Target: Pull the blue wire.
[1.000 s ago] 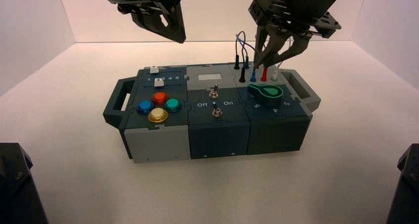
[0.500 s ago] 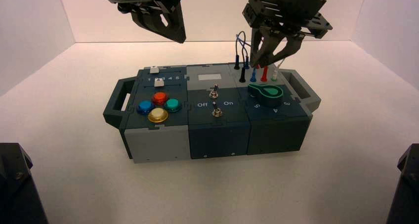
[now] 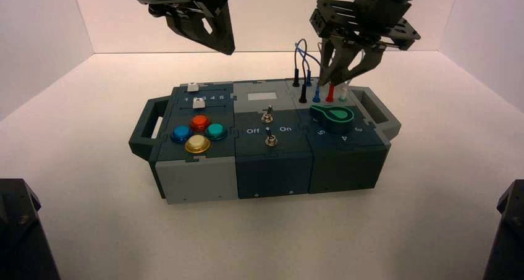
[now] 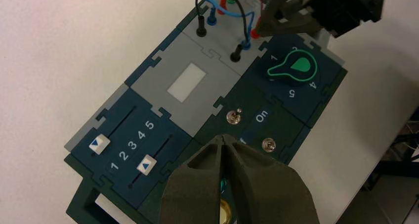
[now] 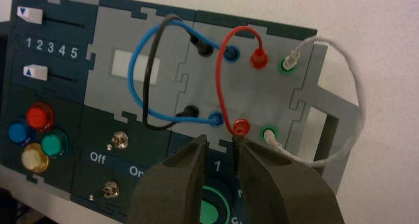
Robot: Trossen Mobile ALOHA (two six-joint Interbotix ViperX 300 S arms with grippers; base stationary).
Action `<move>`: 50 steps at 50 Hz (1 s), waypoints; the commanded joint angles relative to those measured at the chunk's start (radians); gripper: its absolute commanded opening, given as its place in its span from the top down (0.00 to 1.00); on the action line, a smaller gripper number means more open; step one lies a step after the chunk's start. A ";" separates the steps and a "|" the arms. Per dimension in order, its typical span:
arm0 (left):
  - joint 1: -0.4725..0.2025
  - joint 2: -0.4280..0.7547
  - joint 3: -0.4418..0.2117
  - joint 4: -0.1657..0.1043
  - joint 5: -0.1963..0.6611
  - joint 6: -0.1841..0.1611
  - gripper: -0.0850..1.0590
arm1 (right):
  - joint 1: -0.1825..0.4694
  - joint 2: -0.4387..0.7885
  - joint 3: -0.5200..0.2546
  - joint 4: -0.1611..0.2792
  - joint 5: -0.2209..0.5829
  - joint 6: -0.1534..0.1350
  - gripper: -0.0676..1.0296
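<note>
The blue wire [image 5: 129, 80] loops between two blue plugs [image 5: 215, 118] seated in sockets on the box's grey back-right panel [image 5: 276, 93]. In the high view the blue wire [image 3: 301, 46] arches above that panel. My right gripper [image 5: 220, 140] hovers over the panel's front row, open, with nothing between its fingers. Its tips sit just short of the near blue and red plugs. From above, the right gripper [image 3: 342, 79] hangs over the plugs. My left gripper [image 4: 225, 137] is shut and empty, held high above the box's left half [image 3: 223, 47].
A black wire [image 5: 148, 75], a red wire [image 5: 220, 80] and a white wire [image 5: 356, 100] share the panel and the black one crosses the blue one. A green knob [image 3: 332, 115] sits in front of it. Two toggles [image 3: 268, 115], sliders [image 3: 198, 102] and coloured buttons [image 3: 198, 133] lie to the left.
My right gripper has shifted slightly over the plug panel and its wrist has turned a little, jaws still open. The left arm and the wires have not moved.
</note>
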 commanded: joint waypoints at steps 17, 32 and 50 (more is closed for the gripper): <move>-0.005 -0.014 -0.032 -0.003 -0.003 -0.002 0.95 | -0.003 0.058 -0.064 0.000 -0.006 0.000 0.67; -0.005 -0.012 -0.034 -0.003 -0.003 -0.002 0.95 | -0.003 0.100 -0.091 -0.002 -0.006 -0.002 0.67; -0.005 -0.014 -0.035 -0.003 -0.002 -0.002 0.95 | -0.003 0.149 -0.110 -0.002 -0.006 -0.002 0.70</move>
